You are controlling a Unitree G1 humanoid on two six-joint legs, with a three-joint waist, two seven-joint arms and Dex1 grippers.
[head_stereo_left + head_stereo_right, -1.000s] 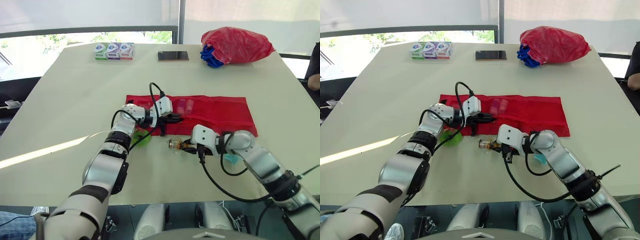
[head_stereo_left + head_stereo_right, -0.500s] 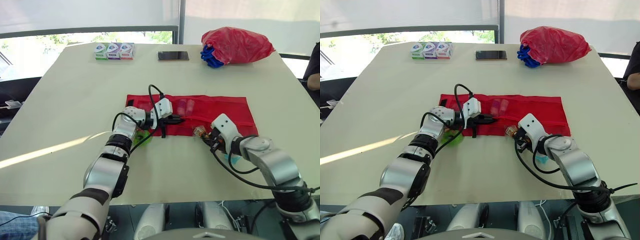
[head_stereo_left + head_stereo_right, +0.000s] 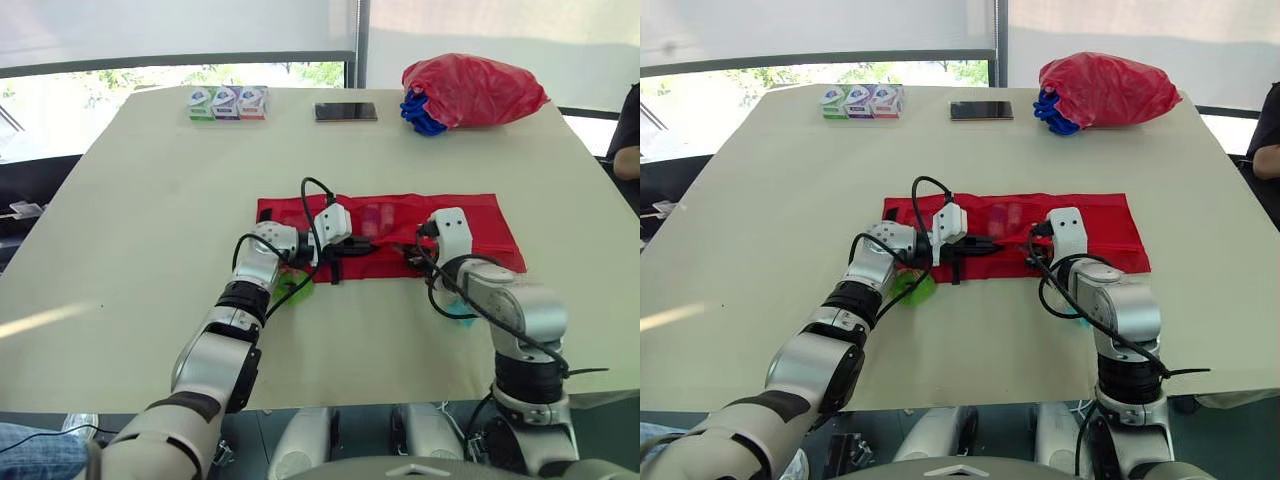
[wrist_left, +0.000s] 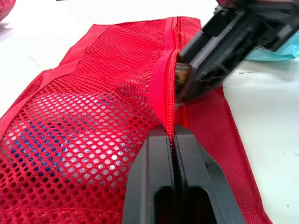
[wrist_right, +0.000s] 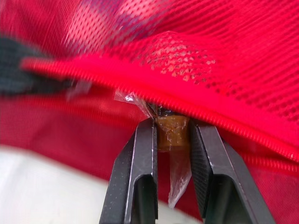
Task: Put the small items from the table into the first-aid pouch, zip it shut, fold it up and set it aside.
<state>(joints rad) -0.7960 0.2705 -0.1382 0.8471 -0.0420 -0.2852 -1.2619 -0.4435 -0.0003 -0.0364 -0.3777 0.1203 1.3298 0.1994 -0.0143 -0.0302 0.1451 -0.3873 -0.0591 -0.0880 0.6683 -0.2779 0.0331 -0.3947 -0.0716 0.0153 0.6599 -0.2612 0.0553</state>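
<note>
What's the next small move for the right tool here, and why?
Probably ease the right tool a little further forward, then open it. It grips the brown wrapped item right at the lifted zipper edge of the red pouch, which the left tool pinches up; the item looks not yet inside the mesh pocket.

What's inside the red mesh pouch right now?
Through the mesh of the pouch, a pinkish item and something blue show, neither identifiable. The right hand holds a brown wrapped item at the opening, its tip covered by the zipper edge.
</note>
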